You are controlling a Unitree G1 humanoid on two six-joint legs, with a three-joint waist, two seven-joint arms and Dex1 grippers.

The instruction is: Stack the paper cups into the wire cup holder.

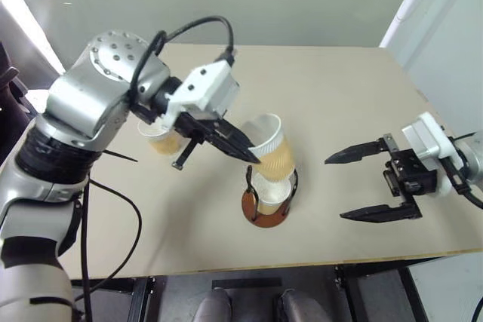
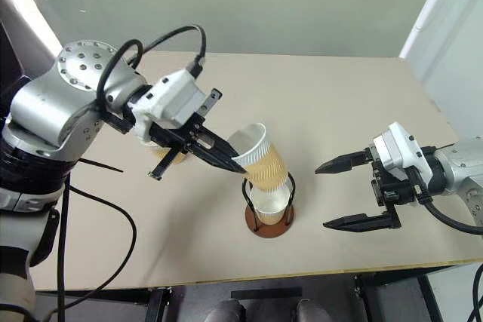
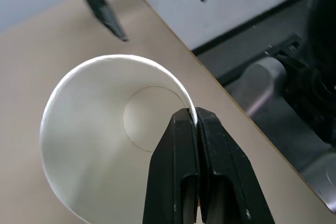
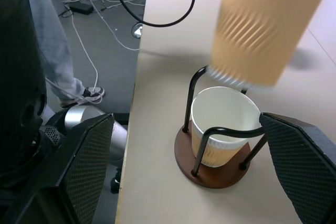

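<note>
Wire cup holder [image 1: 269, 207] near table [image 1: 355, 103] front edge, one paper cup [image 4: 223, 124] seated inside. Right gripper [image 1: 375, 185] beside it, jaws wide, empty. Left gripper [image 1: 240, 143] pinches second cup [image 1: 272, 152] by rim, tilted above holder, likely for nesting. Third cup [image 1: 162, 139] farther back, behind left wrist.

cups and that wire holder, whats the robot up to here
The robot is stacking paper cups into the wire holder. Its left hand is pinched shut on the rim of one cup, holding it tilted just above the holder, where another cup already sits. A third cup stands on the table behind the left arm. The right hand hangs open to the holder's right, holding nothing.
</note>
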